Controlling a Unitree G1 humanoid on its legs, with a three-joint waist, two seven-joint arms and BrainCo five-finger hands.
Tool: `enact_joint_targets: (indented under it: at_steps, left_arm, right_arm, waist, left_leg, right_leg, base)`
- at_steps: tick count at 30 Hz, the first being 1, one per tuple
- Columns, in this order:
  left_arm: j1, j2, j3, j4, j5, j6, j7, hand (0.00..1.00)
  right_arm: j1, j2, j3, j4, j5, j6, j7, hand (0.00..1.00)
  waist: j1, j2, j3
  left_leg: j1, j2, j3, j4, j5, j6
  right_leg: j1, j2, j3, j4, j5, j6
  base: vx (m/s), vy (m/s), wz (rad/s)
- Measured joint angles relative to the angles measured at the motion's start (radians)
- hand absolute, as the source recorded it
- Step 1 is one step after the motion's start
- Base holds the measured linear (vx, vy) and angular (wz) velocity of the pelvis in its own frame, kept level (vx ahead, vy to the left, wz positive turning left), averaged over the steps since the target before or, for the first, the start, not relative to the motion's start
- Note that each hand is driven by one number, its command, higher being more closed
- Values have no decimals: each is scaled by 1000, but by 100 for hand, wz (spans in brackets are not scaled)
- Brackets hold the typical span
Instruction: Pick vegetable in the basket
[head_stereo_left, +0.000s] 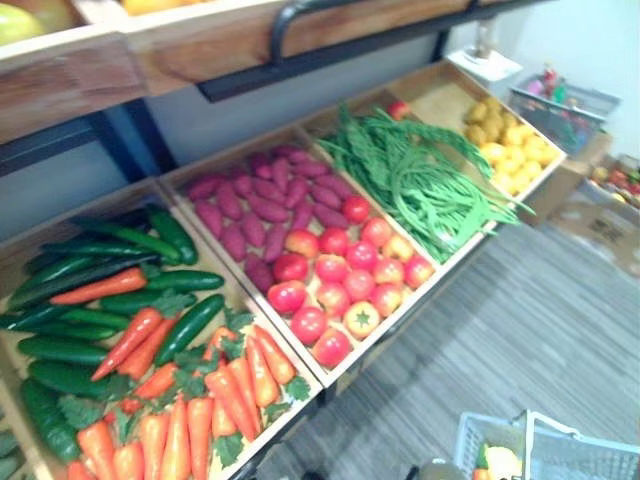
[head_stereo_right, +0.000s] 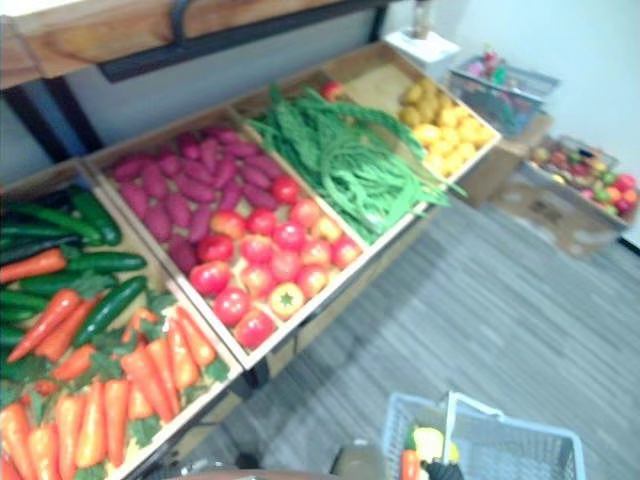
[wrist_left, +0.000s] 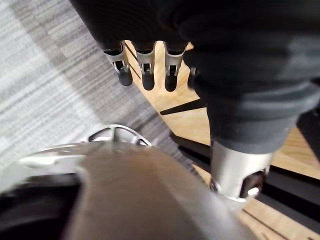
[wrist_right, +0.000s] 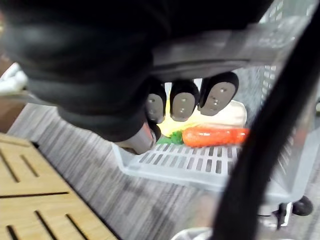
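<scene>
Right hand (wrist_right: 100, 75): fingers (wrist_right: 182, 102) curled round basket handle (wrist_right: 240, 45). Carrot (wrist_right: 215, 136) lying in grey basket (wrist_right: 200, 167), just past those fingertips, touching a pale yellow vegetable (wrist_right: 235, 114). Left hand (wrist_left: 225, 50): fingers (wrist_left: 146, 70) hanging straight, holding nothing, wooden panel (wrist_left: 175, 105) beyond them. Shelf carrots (head_stereo_left: 180, 430), cucumbers (head_stereo_left: 70, 380), tomatoes (head_stereo_left: 340, 290): well apart from both hands' fingers.

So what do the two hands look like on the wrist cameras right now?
The left hand has a dark ribbed cover over its back and wrist, with slim silver fingers ending in dark rounded tips. The right hand wears the same dark ribbed cover. Its fingertips show as greyish oval pads rimmed in black, with small dots.
</scene>
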Motion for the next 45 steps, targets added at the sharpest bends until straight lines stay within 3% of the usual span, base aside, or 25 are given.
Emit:
enact_joint_targets:
  at_steps: [1,3,5,7,8,10,11,13,15,16,18,19,21,22,24,27,29,31,35,38,39,42,45]
  left_arm:
    - [-1,5,-1,0,0,1,0,0]
    - [1,5,-1,2,1,13,-4,0]
    - [0,7,-15,1,4,17,4,0]
    - [-21,10,-30,-2,8,16,23,0]
    - [-35,9,-38,-10,11,13,32,0]
    - [-31,-1,-38,-20,12,6,33,0]
    - [-24,-12,-24,-21,6,5,35,0]
    - [0,-53,-1,-18,1,-3,48,0]
    - [8,-57,2,-11,4,-13,57,0]
    - [11,-53,1,-10,9,-33,65,0]
    - [14,-48,1,-10,9,-43,71,0]
    - [15,-48,0,-9,9,-45,73,0]
    - [12,-48,-6,-6,12,-45,71,0]
    - [-4,-45,-15,1,13,-45,67,0]
    - [-26,-35,-20,1,13,-46,56,0]
    - [-20,-18,-7,-1,15,-49,44,0]
    - [10,-3,-8,0,22,-57,41,0]
    - [18,6,-12,1,46,-59,38,0]
    - [28,10,-8,0,28,-60,29,0]
    - [53,-4,-7,2,-11,-58,20,0]
    - [60,-9,-6,2,-34,-57,17,0]
    - [66,-27,37,2,-123,-41,14,0]
    - [70,-42,63,2,-191,-40,12,0]
  right_arm:
    - [-17,14,15,2,-20,0,1,100]
    - [-31,22,52,-5,-20,-2,1,100]
    - [-15,11,78,-8,-19,-6,1,100]
    - [8,-2,82,-9,-17,-12,0,100]
    - [21,-14,88,-10,-15,-14,0,100]
    - [31,-31,114,-12,-16,-14,0,100]
    - [23,-52,136,-24,-18,-17,0,100]
    - [-20,-100,174,-38,-39,-25,2,100]
    - [-36,-109,188,-44,-44,-29,5,100]
    - [-41,-110,188,-43,-41,-36,16,100]
    - [-39,-111,189,-43,-34,-36,20,100]
    - [-35,-109,188,-42,-34,-34,21,100]
    - [-9,-109,188,-41,-33,-36,22,100]
    - [17,-104,185,-41,-26,-42,23,100]
    - [56,-75,166,-38,-17,-48,23,100]
    - [93,-25,154,-18,-12,-60,36,100]
    - [91,-17,153,-12,-16,-65,62,100]
    - [93,-16,151,-12,-15,-74,69,100]
    - [120,-10,116,-5,14,-66,68,100]
    - [142,-13,108,-1,18,-52,64,100]
    - [147,-14,108,4,23,-42,63,100]
    - [134,-9,110,37,26,-21,58,100]
    - [128,-5,111,39,27,-7,53,100]
  waist:
    - [1,-12,-7]
    - [10,-17,-9]
    - [3,-10,-10]
    - [-11,5,-12]
    - [-11,15,-11]
    - [-5,27,-4]
    - [-1,43,-2]
    - [22,76,2]
    - [22,79,0]
    - [22,76,-1]
    - [22,65,-3]
    - [21,64,-4]
    - [9,71,-19]
    - [-12,72,-23]
    - [-16,70,-25]
    - [-7,20,-37]
    - [-8,-1,-45]
    - [-12,-10,-47]
    - [-14,-7,-52]
    - [-12,-2,-74]
    - [-11,12,-92]
    - [-8,24,-99]
    - [-5,38,-108]
  left_leg:
    - [-24,6,55,23,-4,5]
    - [-19,13,165,56,-5,4]
    - [-4,15,212,79,-5,4]
    - [-13,52,215,146,-7,1]
    - [-23,100,200,225,-7,0]
    - [-49,169,82,357,-1,-8]
    - [-82,185,-71,425,16,-24]
    - [-110,68,-473,346,-8,-62]
    - [-96,9,-619,290,-8,-69]
    - [-56,-27,-773,235,0,-80]
    - [-55,-42,-828,243,-6,-88]
    - [-52,-44,-833,227,-20,-105]
    - [-19,-34,-799,150,-42,-102]
    - [2,-30,-778,95,-55,-105]
    - [25,-28,-774,42,-70,-107]
    - [29,-21,-717,31,-89,-107]
    - [33,-22,-661,33,-92,-104]
    - [46,-31,-629,36,-94,-102]
    - [48,-27,-615,57,-95,-103]
    - [48,-1,-624,73,-112,-127]
    - [47,11,-627,75,-118,-136]
    - [40,39,-634,110,-146,-159]
    - [8,73,-640,168,-162,-167]
  right_leg:
    - [55,24,-27,-152,19,31]
    - [125,72,-65,-400,18,39]
    - [165,89,-60,-519,18,39]
    - [183,100,-54,-568,18,39]
    - [181,110,-34,-575,18,39]
    - [171,127,38,-573,17,37]
    - [154,130,117,-564,8,22]
    - [78,122,303,-533,4,10]
    - [36,128,380,-508,10,2]
    - [-9,154,470,-491,17,4]
    - [-20,157,532,-515,48,11]
    - [-28,161,569,-536,72,16]
    - [-49,173,600,-561,101,24]
    - [-59,178,597,-566,112,30]
    - [-63,185,598,-573,127,36]
    - [-118,189,596,-520,131,33]
    - [-178,187,543,-425,112,7]
    - [-204,177,516,-388,111,6]
    - [-199,132,405,-387,93,-12]
    - [-162,164,412,-442,129,9]
    - [-137,180,412,-497,154,10]
    - [-70,211,403,-613,204,-5]
    - [-67,240,402,-634,213,-7]
  base:
    - [-77,-147,-174]
    - [-125,-210,-171]
    - [-136,-216,-94]
    - [-131,-189,-42]
    - [-172,-154,-54]
    - [-209,-143,-97]
    - [-217,-83,-162]
    - [-181,1,-225]
    - [-111,54,-170]
    - [-97,30,-137]
    - [-68,43,-128]
    - [-79,112,-111]
    - [-78,147,-60]
    - [-62,139,-15]
    - [-70,125,-1]
    - [-96,68,-42]
    - [-125,-36,-87]
    - [-118,-29,-67]
    - [-79,-3,-9]
    - [-5,-65,-5]
    - [29,-60,-5]
    - [28,-18,1]
    - [44,-31,-4]
